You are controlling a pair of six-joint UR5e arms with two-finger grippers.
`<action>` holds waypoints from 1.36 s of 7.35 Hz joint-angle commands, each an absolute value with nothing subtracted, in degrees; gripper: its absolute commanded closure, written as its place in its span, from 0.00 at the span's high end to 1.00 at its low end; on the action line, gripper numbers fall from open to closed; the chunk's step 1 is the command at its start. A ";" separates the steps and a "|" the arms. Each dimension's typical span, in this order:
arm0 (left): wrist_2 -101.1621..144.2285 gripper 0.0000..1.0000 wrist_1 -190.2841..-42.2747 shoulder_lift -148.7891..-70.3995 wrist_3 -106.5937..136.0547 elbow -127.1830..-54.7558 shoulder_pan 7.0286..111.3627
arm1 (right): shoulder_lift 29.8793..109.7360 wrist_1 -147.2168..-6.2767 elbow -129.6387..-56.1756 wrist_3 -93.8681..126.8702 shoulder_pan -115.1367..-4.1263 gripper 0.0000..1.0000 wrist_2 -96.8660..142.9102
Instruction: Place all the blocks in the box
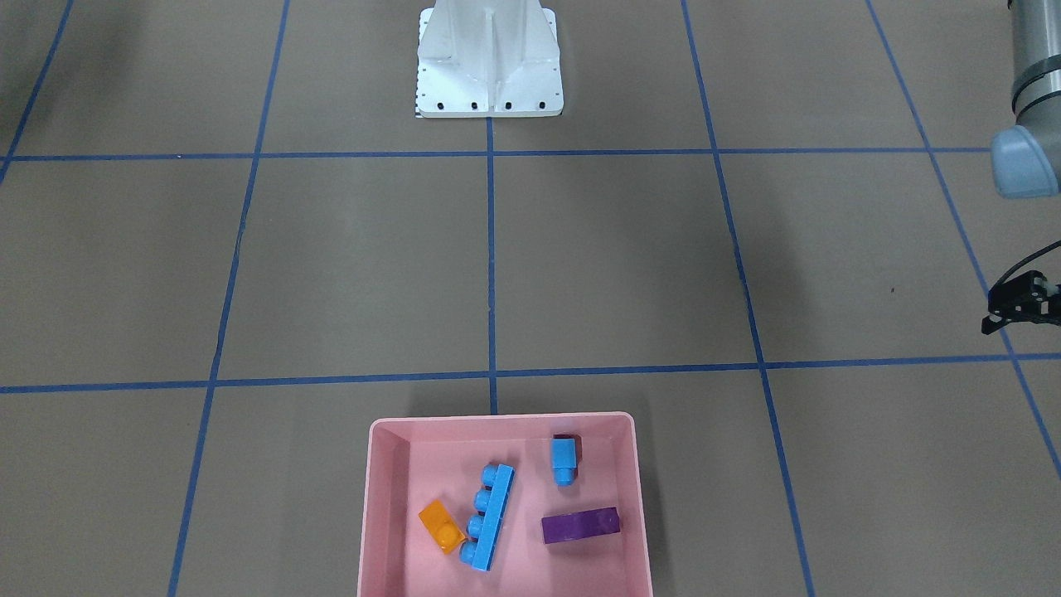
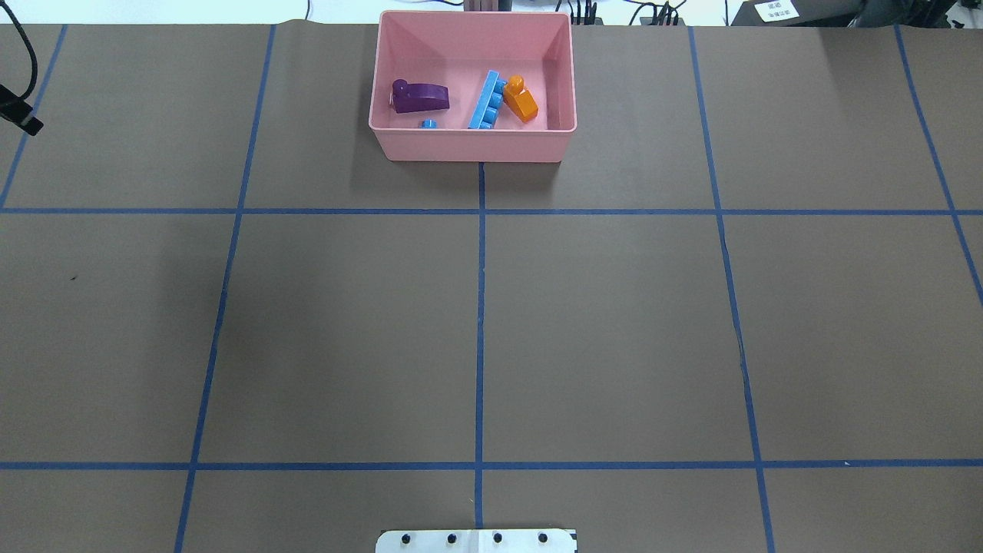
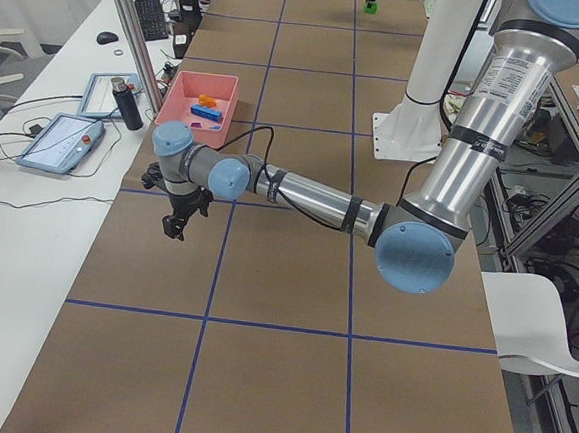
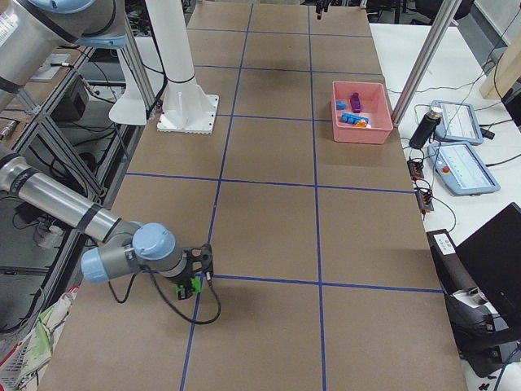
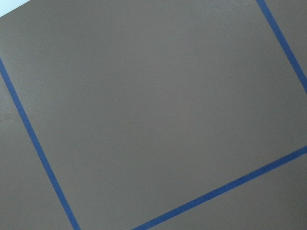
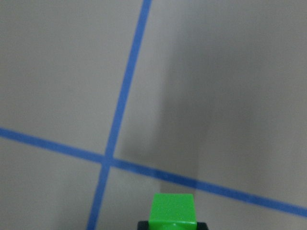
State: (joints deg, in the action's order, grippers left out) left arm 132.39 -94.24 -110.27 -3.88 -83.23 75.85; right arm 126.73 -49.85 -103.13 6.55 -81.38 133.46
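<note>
Green two-stud block [image 6: 172, 211] hung pinched in right gripper [image 4: 194, 284] at tabletop's right end; a loose pinch might drop it short of the far-edge pink box [image 2: 472, 146]. Left gripper [image 1: 1024, 303] was wide open.

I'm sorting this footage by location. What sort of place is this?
Most likely a robotics lab: a left arm and a right arm stand at a brown table marked with a blue tape grid, and control tablets lie on a side bench.
</note>
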 commanded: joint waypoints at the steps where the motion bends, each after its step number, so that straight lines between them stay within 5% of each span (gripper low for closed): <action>1: 132.71 1.00 -94.31 -110.13 -2.64 -83.32 75.85 | 110.82 -76.19 -112.14 6.59 -83.76 0.00 133.77; 5: 132.80 1.00 -94.31 -110.65 -0.19 -83.49 75.67 | 77.59 -100.45 -106.55 17.78 -79.05 0.00 133.51; 10: 134.64 1.00 -94.40 -111.09 3.08 -83.50 75.32 | 34.08 -98.54 -77.67 56.73 -59.19 0.00 126.08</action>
